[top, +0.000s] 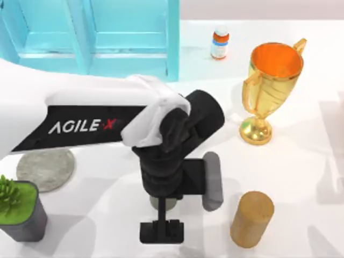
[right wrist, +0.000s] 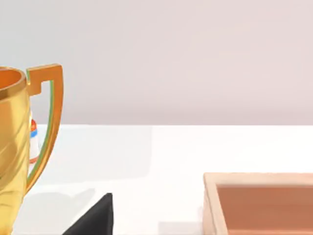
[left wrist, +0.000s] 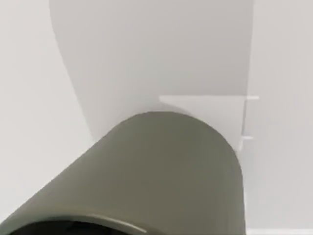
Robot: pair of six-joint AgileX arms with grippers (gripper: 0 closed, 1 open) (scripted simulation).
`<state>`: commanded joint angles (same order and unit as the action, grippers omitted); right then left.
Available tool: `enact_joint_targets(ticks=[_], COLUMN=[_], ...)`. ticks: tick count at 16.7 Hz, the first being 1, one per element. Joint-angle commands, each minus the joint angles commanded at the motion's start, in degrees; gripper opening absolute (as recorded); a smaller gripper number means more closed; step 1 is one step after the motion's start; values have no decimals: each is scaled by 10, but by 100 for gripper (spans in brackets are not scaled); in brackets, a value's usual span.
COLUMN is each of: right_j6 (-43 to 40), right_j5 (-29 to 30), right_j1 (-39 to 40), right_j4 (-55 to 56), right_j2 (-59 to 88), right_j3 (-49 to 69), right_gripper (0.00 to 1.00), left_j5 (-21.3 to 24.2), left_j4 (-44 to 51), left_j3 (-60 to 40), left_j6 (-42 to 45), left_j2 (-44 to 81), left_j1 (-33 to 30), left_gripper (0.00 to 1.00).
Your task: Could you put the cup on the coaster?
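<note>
From where I stand the left gripper (top: 161, 228) hangs low over the table (top: 301, 161), its fingers hidden so I cannot tell their spread, the cup (left wrist: 161, 176) right beneath it, the coaster (top: 45, 168) well apart leftward.

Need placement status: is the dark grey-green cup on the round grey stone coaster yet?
No. The coaster lies bare at table left; the cup sits under the left tool.

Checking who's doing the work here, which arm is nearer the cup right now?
Left. The left gripper hangs right over the cup, whose wall looms close in the left wrist view. The right arm is parked off the table's right side, past the gold trophy.
</note>
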<state>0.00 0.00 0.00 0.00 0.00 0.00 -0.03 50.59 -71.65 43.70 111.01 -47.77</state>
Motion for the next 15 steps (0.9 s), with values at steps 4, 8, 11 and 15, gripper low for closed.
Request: enact_joint_targets(ticks=[4,8,11,15], right_j6=[0,0,0,0], right_j5=[0,0,0,0], right_j1=[0,0,0,0], right_j4=[0,0,0,0], right_j2=[0,0,0,0], right_j3=[0,0,0,0], right_gripper=[100,100,100,100], left_j5=[0,0,0,0], left_j4=[0,0,0,0], left_j3=[0,0,0,0], left_j6=[0,0,0,0], left_j2=[0,0,0,0], left_j1=[0,0,0,0], left_gripper=[85,55,32,2])
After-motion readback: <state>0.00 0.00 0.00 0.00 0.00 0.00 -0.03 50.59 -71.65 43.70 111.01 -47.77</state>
